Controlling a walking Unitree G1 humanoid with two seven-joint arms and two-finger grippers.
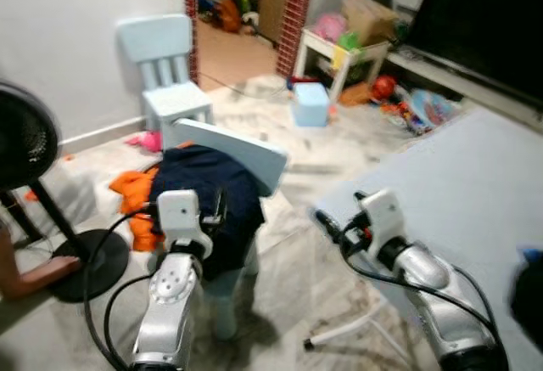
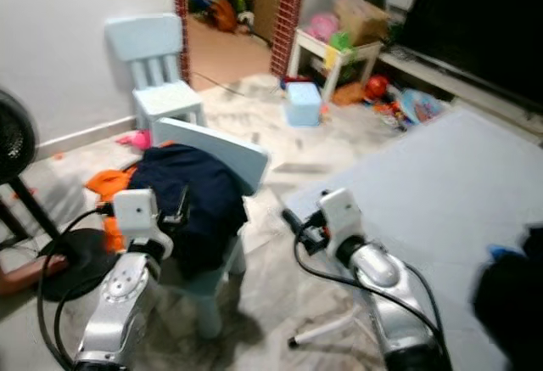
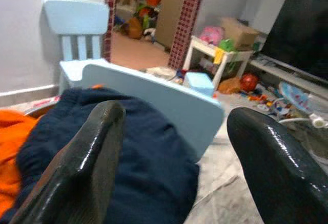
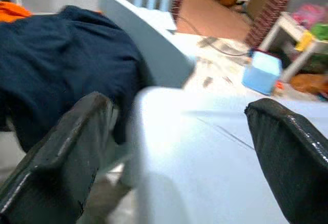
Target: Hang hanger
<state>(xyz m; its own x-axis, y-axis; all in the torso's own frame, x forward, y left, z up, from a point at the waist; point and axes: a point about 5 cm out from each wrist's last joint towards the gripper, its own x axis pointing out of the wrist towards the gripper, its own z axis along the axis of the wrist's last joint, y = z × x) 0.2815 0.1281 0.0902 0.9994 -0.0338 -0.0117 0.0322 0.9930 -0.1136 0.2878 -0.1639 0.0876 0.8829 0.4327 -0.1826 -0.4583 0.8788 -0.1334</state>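
A navy garment (image 1: 212,193) lies draped over a small light-blue chair (image 1: 246,154) right in front of me, with orange clothes (image 1: 136,188) bunched beside it on the left. My left gripper (image 1: 216,207) hovers at the near edge of the navy garment, open, with nothing between its fingers (image 3: 97,147). In the left wrist view the garment (image 3: 128,152) and chair back (image 3: 169,101) lie just beyond the fingers. My right gripper (image 1: 327,221) is open and empty over the corner of the grey table, to the right of the chair. The right wrist view looks along its fingers (image 4: 61,147) toward the garment (image 4: 61,65).
A black fan (image 1: 25,142) stands at left, with a person's foot (image 1: 38,273) on its base. A second blue chair (image 1: 165,65) is by the wall. A grey table stands at right. A white table leg stands on the floor. Toys and a blue box (image 1: 310,103) sit behind.
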